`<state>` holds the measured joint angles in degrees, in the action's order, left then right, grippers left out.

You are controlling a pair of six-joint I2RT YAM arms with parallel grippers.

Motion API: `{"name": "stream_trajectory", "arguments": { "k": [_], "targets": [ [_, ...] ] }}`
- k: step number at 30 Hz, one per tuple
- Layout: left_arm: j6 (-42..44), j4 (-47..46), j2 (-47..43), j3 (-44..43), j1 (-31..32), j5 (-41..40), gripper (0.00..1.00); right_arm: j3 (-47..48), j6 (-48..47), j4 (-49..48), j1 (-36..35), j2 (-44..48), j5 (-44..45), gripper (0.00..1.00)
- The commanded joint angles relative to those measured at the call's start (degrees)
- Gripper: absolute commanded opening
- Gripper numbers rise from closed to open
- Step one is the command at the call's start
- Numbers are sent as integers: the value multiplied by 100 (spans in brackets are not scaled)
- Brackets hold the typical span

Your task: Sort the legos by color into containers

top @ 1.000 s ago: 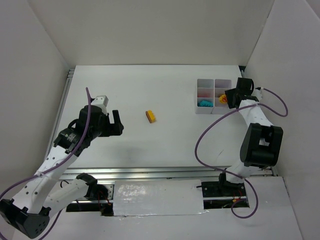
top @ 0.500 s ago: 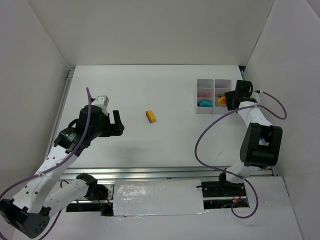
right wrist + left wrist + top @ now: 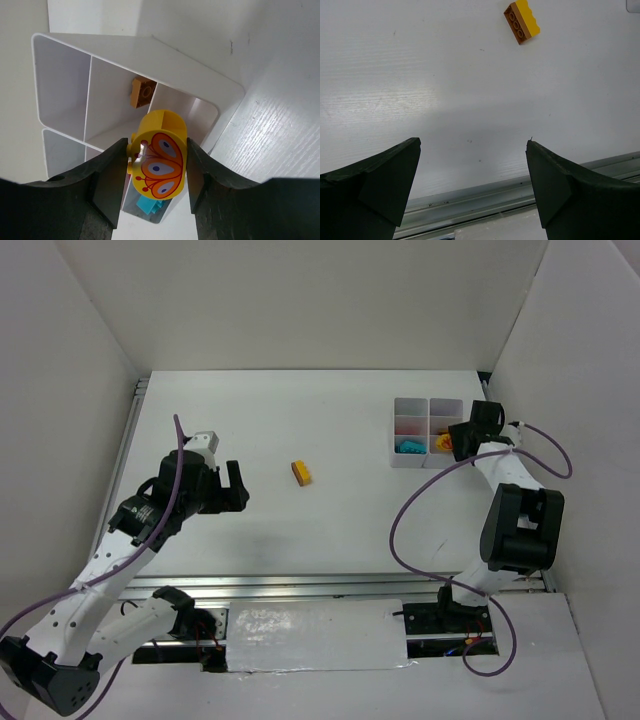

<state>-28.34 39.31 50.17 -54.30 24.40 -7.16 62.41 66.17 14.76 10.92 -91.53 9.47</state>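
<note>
Right gripper (image 3: 156, 169) pinches the yellow oval (image 3: 161, 145); I'd centre it over the empty near-right cell below it, then release. Left gripper (image 3: 472, 144) is wide open, empty.

Tray (image 3: 395, 432) sits far right on the table (image 3: 300, 410), two cells wide. Right gripper (image 3: 455, 437) hangs at its right edge over the right column, with the rounded brick (image 3: 159, 162) between its fingers. Small brick (image 3: 141, 92) lies in a cell just beyond the rounded one; another brick (image 3: 408, 446) lies in the near-left cell. Lone brick (image 3: 301, 473) lies mid-table, well left of the tray. Left gripper (image 3: 236, 488) is over the table's left side, with the lone brick to its right and apart from it.
</note>
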Motion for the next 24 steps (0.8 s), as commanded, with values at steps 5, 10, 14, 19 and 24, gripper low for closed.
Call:
{"name": "stream_trajectory", "arguments": {
  "k": [5, 10, 14, 19, 24],
  "targets": [
    [179, -213, 1, -1, -32, 109, 99, 175, -8, -96, 42, -94, 125, 66],
    [179, -222, 1, -1, -32, 101, 100, 201, -8, -70, 42, -85, 107, 71],
    [179, -213, -16, -1, -32, 92, 100, 140, -17, -140, 42, 38, 72, 73],
    [136, -204, -60, -10, -23, -31, 99, 235, -445, -176, -273, 381, 80, 78],
    [39, -125, -130, -45, -67, -294, 100, 614, -1210, 185, -1055, 767, 590, 95]
  ]
}}
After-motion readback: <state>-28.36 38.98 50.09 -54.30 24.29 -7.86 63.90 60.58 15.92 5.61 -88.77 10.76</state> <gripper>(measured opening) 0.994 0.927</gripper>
